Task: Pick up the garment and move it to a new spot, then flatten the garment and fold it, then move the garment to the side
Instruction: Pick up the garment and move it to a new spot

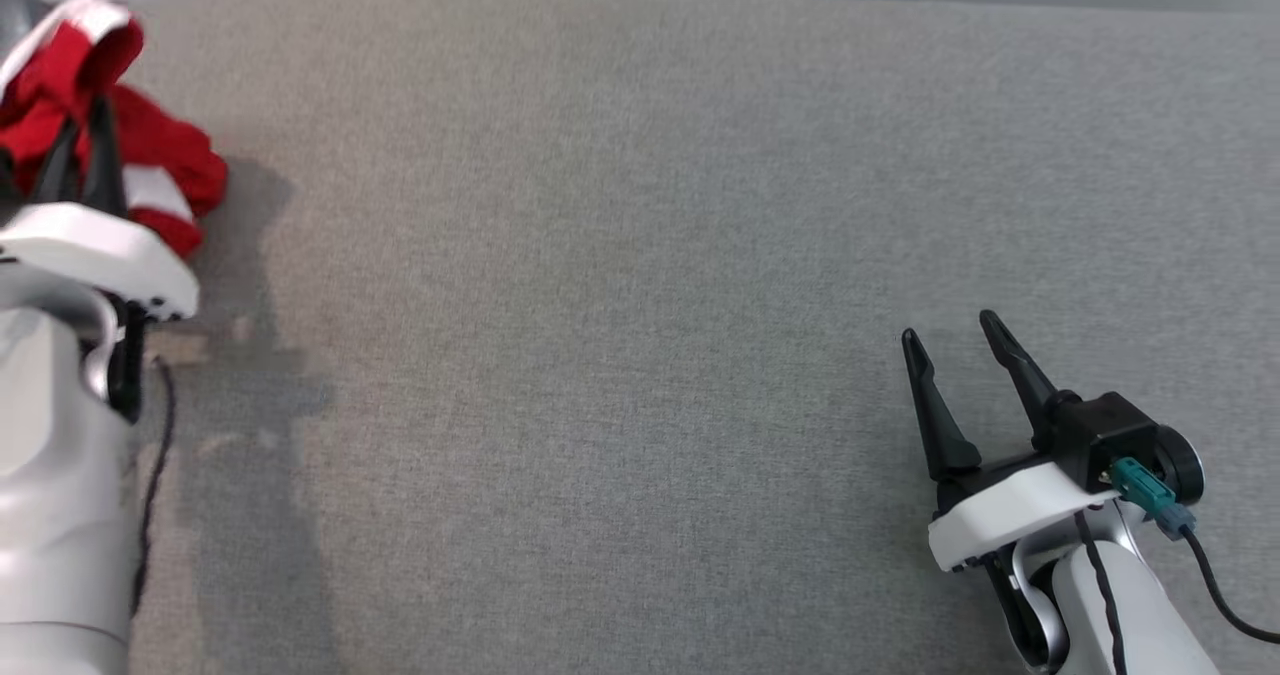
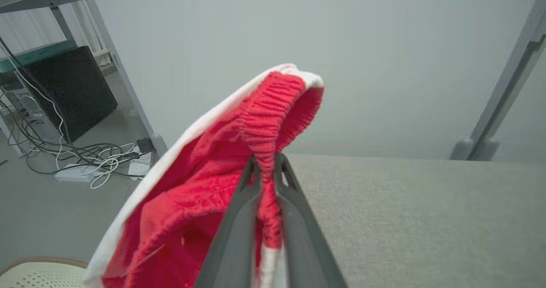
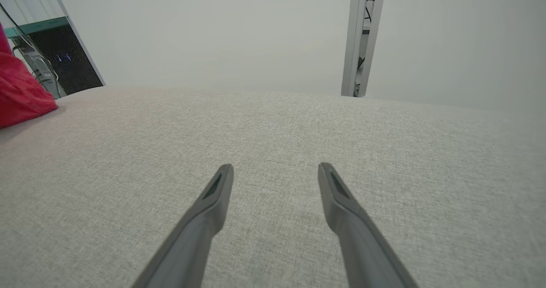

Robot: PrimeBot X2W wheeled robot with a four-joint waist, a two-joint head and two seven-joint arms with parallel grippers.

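Note:
The garment (image 1: 150,145) is red with white trim and lies bunched at the far left of the grey surface (image 1: 640,255). My left gripper (image 1: 85,120) reaches into it from below. In the left wrist view its two dark fingers (image 2: 239,219) are pinched together on a ribbed red edge of the garment (image 2: 264,121), which stands up above the fingertips, so the left gripper (image 2: 266,160) is shut on the cloth. My right gripper (image 1: 950,335) rests at the lower right, far from the garment, with its fingers (image 3: 213,198) spread and nothing between them. The garment (image 3: 21,96) shows at the right wrist view's left edge.
A grey metal post (image 3: 362,36) stands behind the surface's far edge against a pale wall. Past the left end, on the floor, are a black computer case (image 2: 68,87) and tangled cables (image 2: 85,160). A pale perforated chair seat (image 2: 38,275) shows at the lower left.

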